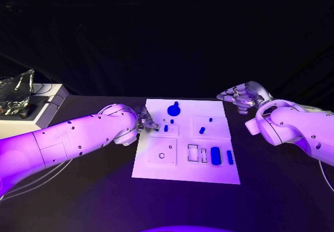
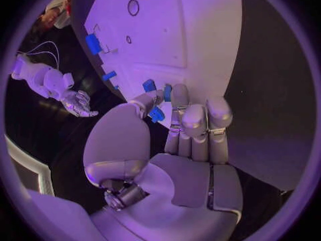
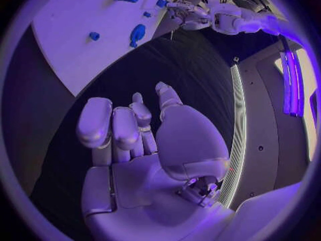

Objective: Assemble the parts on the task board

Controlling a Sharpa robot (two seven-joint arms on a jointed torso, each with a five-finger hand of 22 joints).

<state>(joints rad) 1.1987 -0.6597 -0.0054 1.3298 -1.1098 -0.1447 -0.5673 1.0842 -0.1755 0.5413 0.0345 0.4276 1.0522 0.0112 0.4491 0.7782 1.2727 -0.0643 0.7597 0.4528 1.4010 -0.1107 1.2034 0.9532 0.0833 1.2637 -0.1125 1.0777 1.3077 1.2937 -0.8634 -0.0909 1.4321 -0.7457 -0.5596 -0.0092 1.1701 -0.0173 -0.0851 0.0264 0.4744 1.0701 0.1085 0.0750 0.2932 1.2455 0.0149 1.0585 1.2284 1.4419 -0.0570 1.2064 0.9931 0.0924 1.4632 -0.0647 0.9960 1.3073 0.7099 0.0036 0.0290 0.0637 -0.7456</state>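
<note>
Left hand is at the white plastic task board's edge, fingertips pinching a small blue block; next it needs lining up with a slot, I'd guess. Right hand hovers off the board's far corner, fingers loosely curled, holding nothing.

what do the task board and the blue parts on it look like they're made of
The task board looks like rigid plastic or painted sheet, matte white: flat, even, with crisp cut recesses and no glare. The blue parts look like moulded or printed plastic: solid uniform colour, rounded edges, dull sheen. Neither can be settled by sight alone.
</note>
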